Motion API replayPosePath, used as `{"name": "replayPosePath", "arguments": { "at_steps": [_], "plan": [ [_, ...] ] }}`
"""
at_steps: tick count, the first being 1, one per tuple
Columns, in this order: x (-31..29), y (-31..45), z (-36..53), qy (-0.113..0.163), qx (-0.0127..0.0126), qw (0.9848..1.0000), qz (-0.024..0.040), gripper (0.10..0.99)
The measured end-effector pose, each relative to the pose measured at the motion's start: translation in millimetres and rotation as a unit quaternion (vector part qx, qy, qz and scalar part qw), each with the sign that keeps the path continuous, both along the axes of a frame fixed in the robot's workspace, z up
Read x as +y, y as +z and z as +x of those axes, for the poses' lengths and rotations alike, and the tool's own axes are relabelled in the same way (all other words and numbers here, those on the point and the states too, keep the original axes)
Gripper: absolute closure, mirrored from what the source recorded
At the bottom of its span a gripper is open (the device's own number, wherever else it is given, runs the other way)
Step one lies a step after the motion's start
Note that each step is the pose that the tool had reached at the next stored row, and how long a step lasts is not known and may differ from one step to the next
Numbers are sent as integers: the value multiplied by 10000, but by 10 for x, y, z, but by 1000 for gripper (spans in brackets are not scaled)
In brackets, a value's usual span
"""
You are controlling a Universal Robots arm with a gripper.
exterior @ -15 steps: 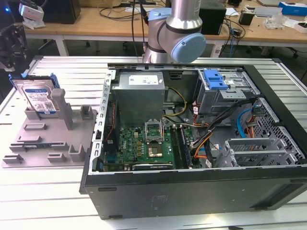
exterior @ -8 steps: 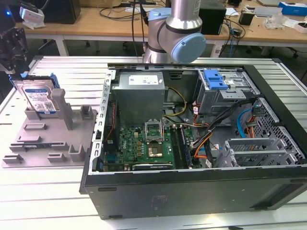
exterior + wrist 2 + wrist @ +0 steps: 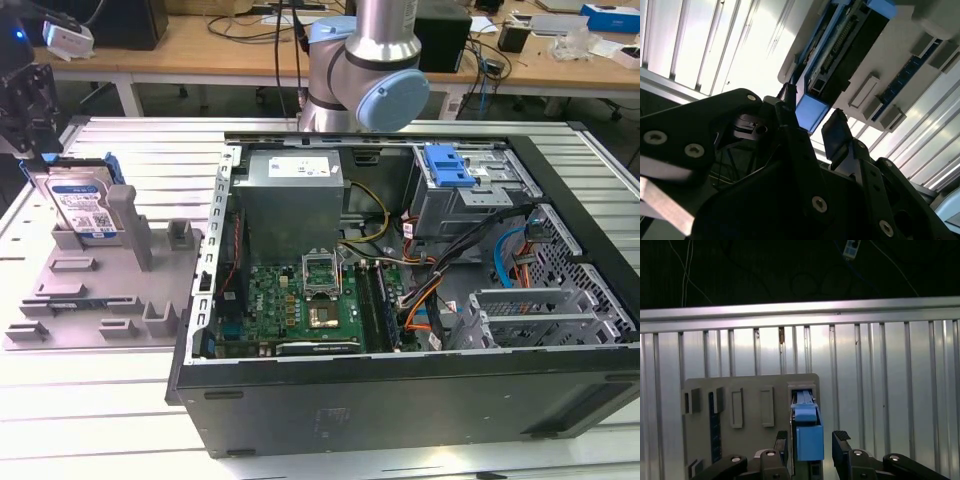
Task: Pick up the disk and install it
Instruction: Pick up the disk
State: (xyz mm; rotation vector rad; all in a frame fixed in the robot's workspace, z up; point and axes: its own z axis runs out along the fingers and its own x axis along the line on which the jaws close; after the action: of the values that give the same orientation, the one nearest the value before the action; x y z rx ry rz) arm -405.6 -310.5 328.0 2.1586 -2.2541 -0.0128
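The gripper [image 3: 811, 441] jaws stand open, holding nothing, one on either side of the disk [image 3: 807, 427], which stands upright in the grey fixture tray [image 3: 750, 387].

We see a silver-grey disk [image 3: 82, 205] w/ white-and-blue label [image 3: 88, 216] & blue rail [image 3: 110, 166]; grey fixture tray [image 3: 100, 295]; black gripper [image 3: 811, 440]; green motherboard [image 3: 295, 300]; ribbed silver table [image 3: 150, 150]; black PC case [image 3: 400, 405].

This looks like a robotics lab. An industrial robot arm [image 3: 365, 70] stands behind an opened computer tower [image 3: 400, 400], which lies on a ribbed aluminium desk [image 3: 90, 410] next to a grey fixture tray [image 3: 120, 285]. Behind them, wooden desks [image 3: 215, 45] are strewn with cables [image 3: 240, 22].
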Motion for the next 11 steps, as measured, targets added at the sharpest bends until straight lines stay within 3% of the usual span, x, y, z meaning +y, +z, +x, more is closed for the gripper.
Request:
{"name": "replayPosePath", "arguments": {
  "at_steps": [11],
  "plan": [
    [0, -70, -9, 20, 0, 10000, 0, 604]
  ]
}}
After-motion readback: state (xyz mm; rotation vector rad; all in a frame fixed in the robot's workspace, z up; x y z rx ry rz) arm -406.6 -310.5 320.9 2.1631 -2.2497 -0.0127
